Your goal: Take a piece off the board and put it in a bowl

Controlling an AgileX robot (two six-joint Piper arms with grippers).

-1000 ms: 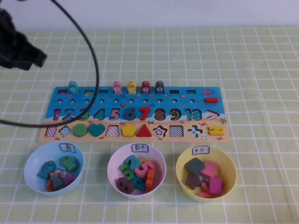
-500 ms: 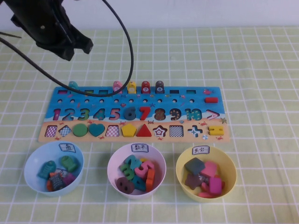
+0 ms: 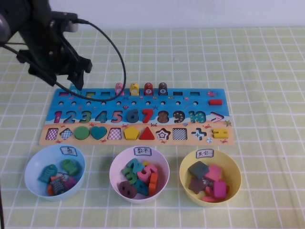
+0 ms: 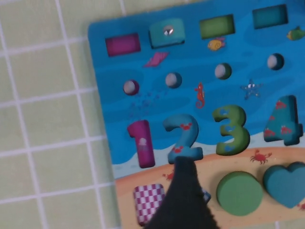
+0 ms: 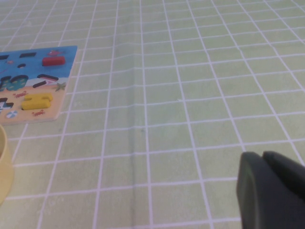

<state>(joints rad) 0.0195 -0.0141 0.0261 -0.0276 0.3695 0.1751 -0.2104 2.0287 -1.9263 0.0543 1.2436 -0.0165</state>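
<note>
Overhead, left pincer [image 3: 76, 78] hovering above the piece [image 4: 166, 32], fingers' state unclear, right pincer [image 5: 271, 188] off-board, seemingly closed.

Teal piece [image 4: 167, 32] seated upright in top-row slot at board [image 3: 200, 102] far-left end; light blue bowl [image 3: 33, 164] near board's front-left corner, holding several blocks

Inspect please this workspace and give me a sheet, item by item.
Surface: green checked cloth.
Job's things: teal piece sits in the board back row; blue bowl holds pieces.
Clutter: pink bowl, yellow bowl, both filled.
Grippers: left gripper above the board's back left corner; right gripper over bare cloth.
Cables: black cable loops over the board.
Surroundings: white wall.
</note>
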